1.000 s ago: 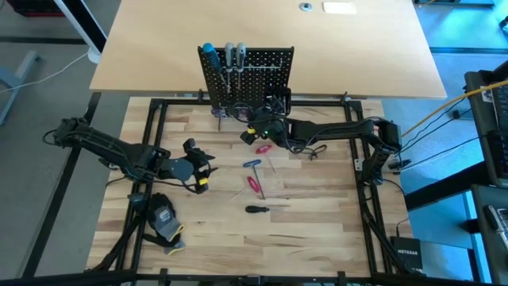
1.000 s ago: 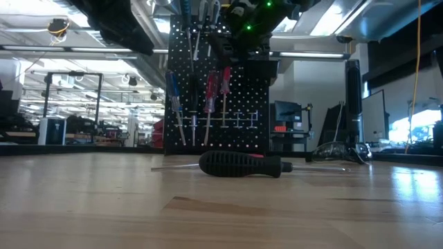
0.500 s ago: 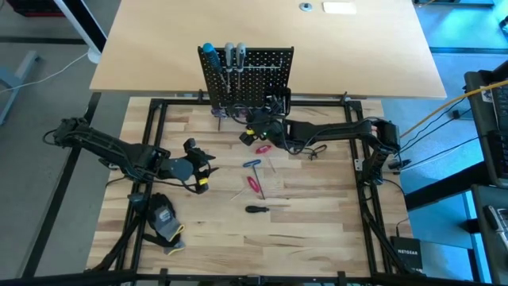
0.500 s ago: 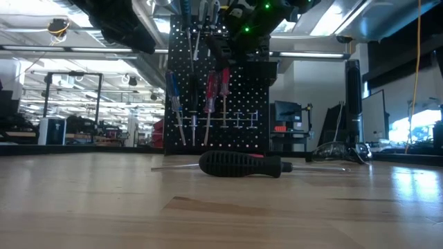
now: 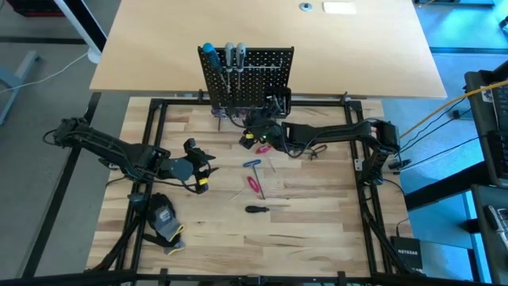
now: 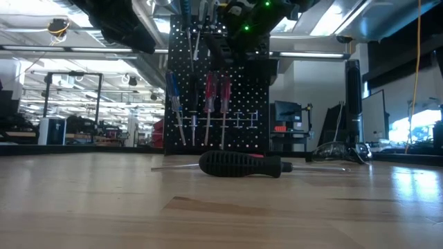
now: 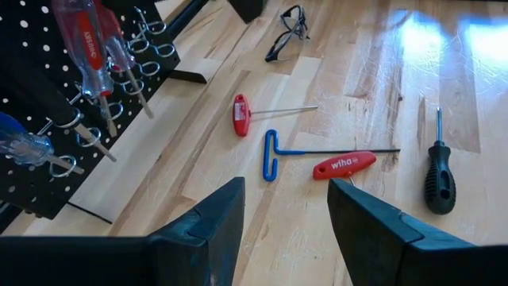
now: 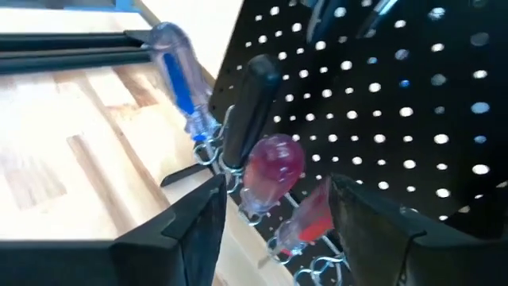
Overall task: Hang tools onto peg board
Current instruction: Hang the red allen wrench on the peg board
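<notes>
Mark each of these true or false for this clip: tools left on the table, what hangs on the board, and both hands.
1. A black-handled screwdriver lies on the table. True.
2. The peg board is bare. False: red-handled screwdrivers and a blue one hang on it.
3. The left hand holds the blue T-key. False: it is open and empty.
4. The right hand is open at the board. True.

Worktop point(image 7: 238, 199) — pale wood planks with a soft sheen. Peg board point(image 8: 413, 103): matt black perforated metal with wire hooks point(image 7: 67, 163). Screwdriver handles point(image 8: 274, 171) — glossy, translucent plastic.
</notes>
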{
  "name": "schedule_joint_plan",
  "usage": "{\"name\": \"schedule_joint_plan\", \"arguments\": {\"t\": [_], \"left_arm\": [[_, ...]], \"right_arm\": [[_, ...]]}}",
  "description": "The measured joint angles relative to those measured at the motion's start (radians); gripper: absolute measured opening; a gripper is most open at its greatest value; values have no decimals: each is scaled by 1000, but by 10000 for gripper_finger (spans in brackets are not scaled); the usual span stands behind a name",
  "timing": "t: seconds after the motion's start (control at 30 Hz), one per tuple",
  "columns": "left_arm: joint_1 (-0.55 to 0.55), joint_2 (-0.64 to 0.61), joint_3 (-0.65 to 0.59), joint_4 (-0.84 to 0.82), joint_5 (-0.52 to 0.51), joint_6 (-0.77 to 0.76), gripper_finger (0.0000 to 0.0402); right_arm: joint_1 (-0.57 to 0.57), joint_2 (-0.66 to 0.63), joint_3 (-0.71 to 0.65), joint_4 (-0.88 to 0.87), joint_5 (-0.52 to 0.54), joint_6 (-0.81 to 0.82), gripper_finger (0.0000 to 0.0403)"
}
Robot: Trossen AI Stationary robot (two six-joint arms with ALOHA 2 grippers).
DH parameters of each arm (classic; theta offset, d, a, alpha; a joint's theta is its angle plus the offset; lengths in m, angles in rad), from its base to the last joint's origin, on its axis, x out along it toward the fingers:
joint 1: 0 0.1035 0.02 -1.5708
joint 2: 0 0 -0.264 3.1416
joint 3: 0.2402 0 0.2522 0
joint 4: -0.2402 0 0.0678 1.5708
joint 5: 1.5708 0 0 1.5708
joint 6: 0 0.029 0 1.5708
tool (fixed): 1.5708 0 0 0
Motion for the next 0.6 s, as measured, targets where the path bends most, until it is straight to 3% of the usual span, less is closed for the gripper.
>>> {"name": "schedule_joint_plan", "arguments": {"t": [0.3,0.6], "left_arm": [[0,0,0,0,0,3,170],[-8,0,0,0,4,-1,170]], "right_arm": [[101,-51,-1,-33,42,-42,221],[167,-54,-1,-76,-15,-45,221]]}}
